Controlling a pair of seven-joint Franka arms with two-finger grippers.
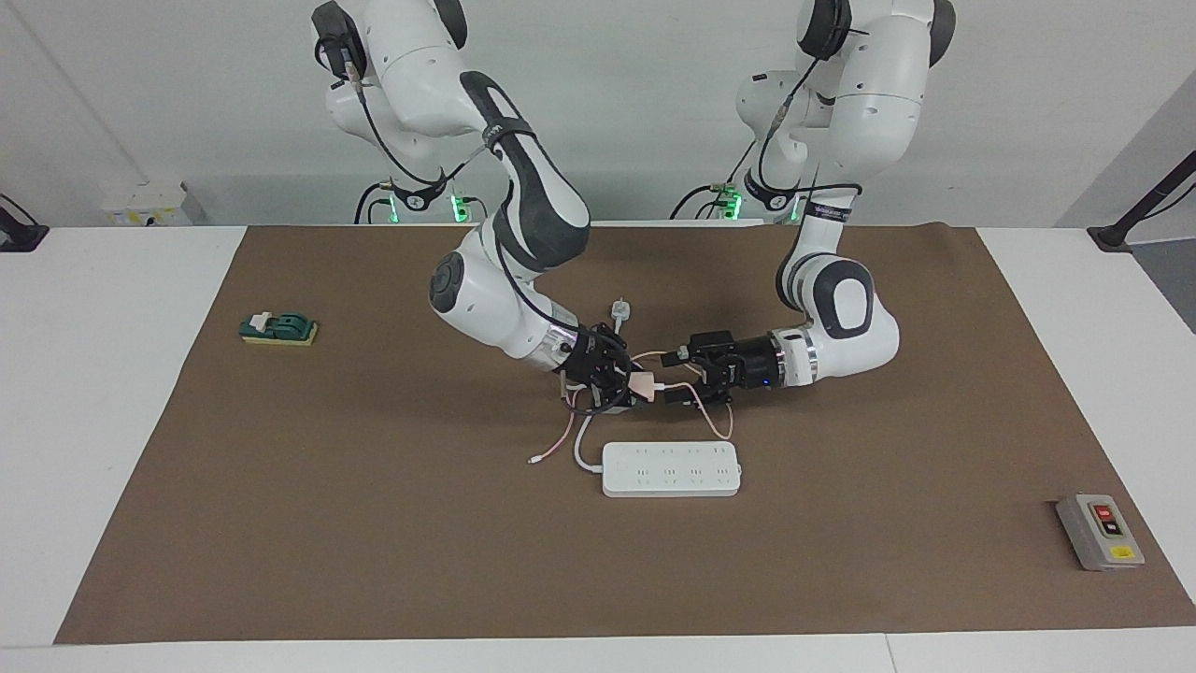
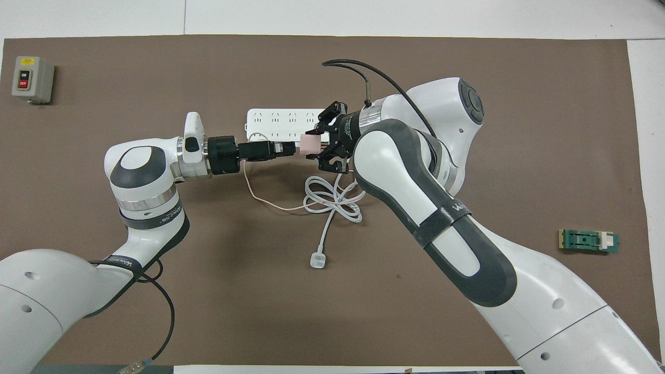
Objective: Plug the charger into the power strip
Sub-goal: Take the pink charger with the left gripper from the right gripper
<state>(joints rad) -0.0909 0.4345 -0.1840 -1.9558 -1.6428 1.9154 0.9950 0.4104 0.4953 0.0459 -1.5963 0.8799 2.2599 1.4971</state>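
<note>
The grey switch box [image 2: 32,79] has a button marked "OFF". Other lettering cannot be read.

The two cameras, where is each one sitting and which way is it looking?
Facing view: high across the table, looking at the robots; most of both arms shows, bases at top.
Overhead view: high above the robots' end, looking steeply down and forward; both arms enter from the bottom.
Both show the right gripper holding the charger, the left gripper meeting it, the power strip and the grey button box.
</note>
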